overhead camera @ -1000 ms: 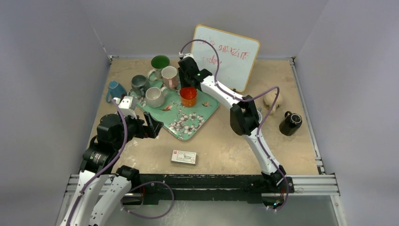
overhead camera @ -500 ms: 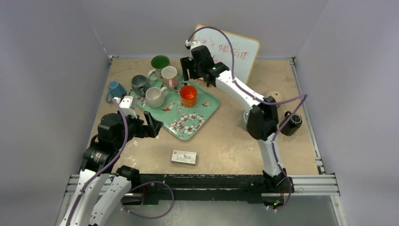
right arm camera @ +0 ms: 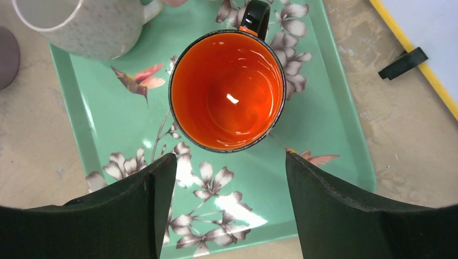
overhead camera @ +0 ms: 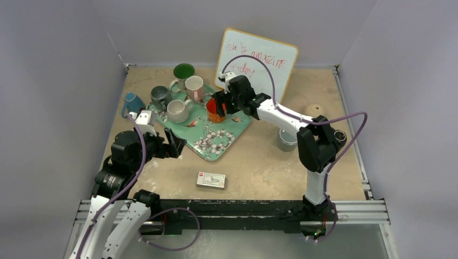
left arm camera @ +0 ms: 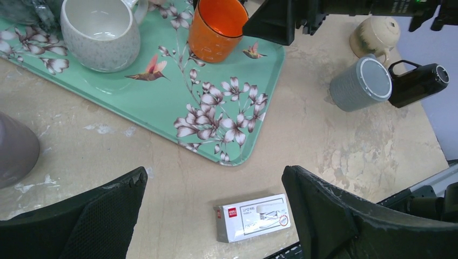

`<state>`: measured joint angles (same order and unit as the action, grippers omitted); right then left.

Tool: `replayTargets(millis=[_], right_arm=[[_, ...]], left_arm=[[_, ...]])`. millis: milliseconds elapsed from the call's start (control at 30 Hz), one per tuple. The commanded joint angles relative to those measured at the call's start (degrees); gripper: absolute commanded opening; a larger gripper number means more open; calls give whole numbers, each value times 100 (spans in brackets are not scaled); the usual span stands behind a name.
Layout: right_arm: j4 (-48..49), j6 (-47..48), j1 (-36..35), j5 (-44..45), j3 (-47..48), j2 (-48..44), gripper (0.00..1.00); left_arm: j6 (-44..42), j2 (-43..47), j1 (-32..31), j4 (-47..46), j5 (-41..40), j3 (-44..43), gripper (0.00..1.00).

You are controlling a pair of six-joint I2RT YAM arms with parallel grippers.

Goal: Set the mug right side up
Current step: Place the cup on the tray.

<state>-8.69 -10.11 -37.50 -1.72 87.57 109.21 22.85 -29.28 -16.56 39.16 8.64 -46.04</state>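
Note:
An orange mug (right arm camera: 227,90) stands upright, mouth up, on the green floral tray (right arm camera: 335,129); it also shows in the top view (overhead camera: 215,111). My right gripper (right arm camera: 229,162) is open and empty just above it, its near rim between the fingers; in the top view the gripper (overhead camera: 220,104) hangs over the mug. A grey mug (overhead camera: 286,139) stands on the table right of the tray, flat end up (left arm camera: 361,83). My left gripper (left arm camera: 213,178) is open and empty, well above the table left of the tray (overhead camera: 175,143).
Several more mugs stand on and around the tray's far left end (overhead camera: 178,110). A black mug (overhead camera: 336,139) stands upside down and a beige one (overhead camera: 314,111) sits beyond it. A small white box (overhead camera: 211,179) lies near the front. A whiteboard (overhead camera: 259,62) leans at the back.
My right arm has swung its elbow to the right, first lifting the gripper, then lowering it over the orange mug. This has uncovered the grey mug. The left arm has not moved.

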Motion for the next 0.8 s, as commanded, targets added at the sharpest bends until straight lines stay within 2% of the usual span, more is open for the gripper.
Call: replayTargets(millis=[0, 167, 400, 767], right_arm=[[694, -119, -100, -217, -73, 37, 76], [1326, -291, -154, 144, -479, 294, 75], [1419, -286, -153, 363, -197, 749, 68], [1292, -238, -144, 523, 521, 1267, 64]], left_arm=[[-125, 35, 12, 9, -73, -121, 96], [-140, 37, 12, -13, -47, -123, 96], [-158, -7, 17, -18, -3, -135, 96], [-141, 47, 21, -57, 52, -96, 97]])
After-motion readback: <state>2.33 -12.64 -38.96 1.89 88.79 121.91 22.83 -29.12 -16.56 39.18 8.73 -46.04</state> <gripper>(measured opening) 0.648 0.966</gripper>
